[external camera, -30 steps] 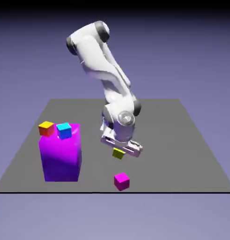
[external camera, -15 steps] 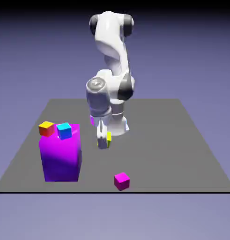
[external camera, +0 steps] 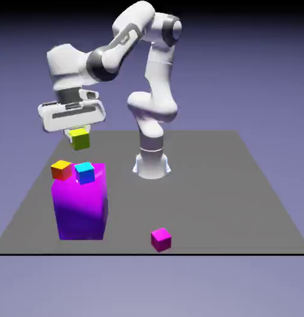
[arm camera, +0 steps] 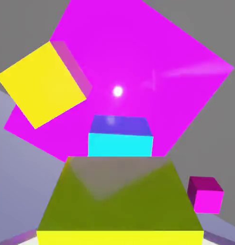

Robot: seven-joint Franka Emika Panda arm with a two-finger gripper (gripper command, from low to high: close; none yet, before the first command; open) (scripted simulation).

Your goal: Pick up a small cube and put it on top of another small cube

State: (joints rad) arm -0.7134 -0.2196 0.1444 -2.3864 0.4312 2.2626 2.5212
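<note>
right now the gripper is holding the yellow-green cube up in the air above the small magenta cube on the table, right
Not quite. The gripper does hold the yellow-green cube in the air, but above the big purple block, over the cyan cube and orange cube on its top. The small magenta cube lies on the table well off to the exterior view's right. The exterior view shows it.

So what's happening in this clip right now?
The white arm is carrying the olive cube in its shut end effector, held in the air above the purple block. On that block's top sit an orange cube and a cyan cube; the olive one is not yet set on either. A magenta cube lies alone near the table's front edge.
</note>
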